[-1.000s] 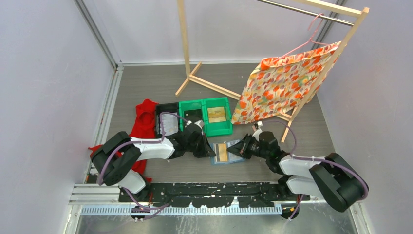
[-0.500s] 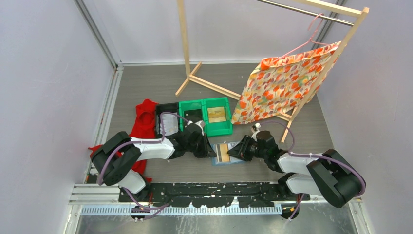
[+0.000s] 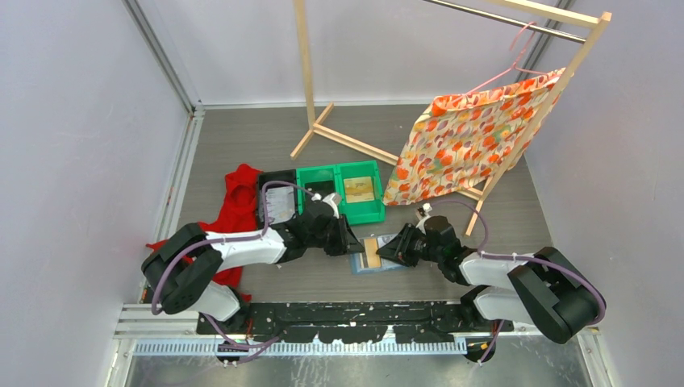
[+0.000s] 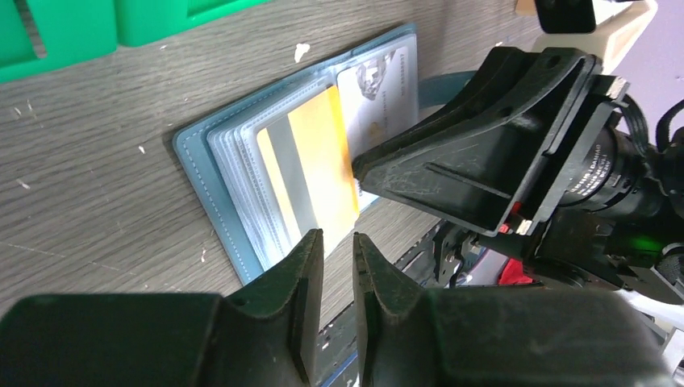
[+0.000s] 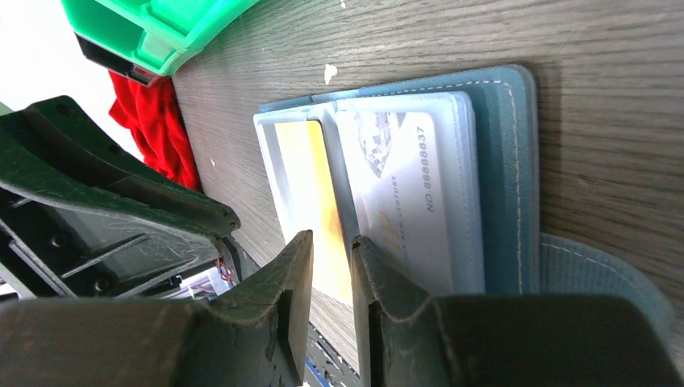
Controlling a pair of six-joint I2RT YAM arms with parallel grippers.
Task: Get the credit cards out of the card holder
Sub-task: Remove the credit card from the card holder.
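Two grippers are meeting over the card holder (image 3: 359, 266) in the top view. The left gripper (image 3: 352, 243) is hanging at its left edge and the right gripper (image 3: 384, 248) toward its right. The holder is lying open on the table (image 3: 242, 137), just near of the green bins (image 3: 339, 192). We are seeing bare tabletop mostly on its near side, and a red cloth (image 3: 239, 193) is lying well to the left. Since a second ago the left gripper has risen a little and begun to open, while the right one has come down a little over the holder.

From the left wrist, we are finding the left gripper (image 4: 337, 239) with its jaws a narrow slit apart and nothing between them, just off the holder's (image 4: 211, 173) stitched blue edge. A yellow credit card (image 4: 323, 157) with a grey stripe is showing among the clear sleeves, and a whitish credit card (image 4: 379, 93) is sitting beside it.

From the right wrist, the right gripper (image 5: 332, 242) is standing slightly parted over the yellow credit card (image 5: 310, 177). It is gripping nothing that we can see. The whitish credit card (image 5: 403, 193) is showing a printed number, and the holder's (image 5: 504, 161) blue cover is framing both.
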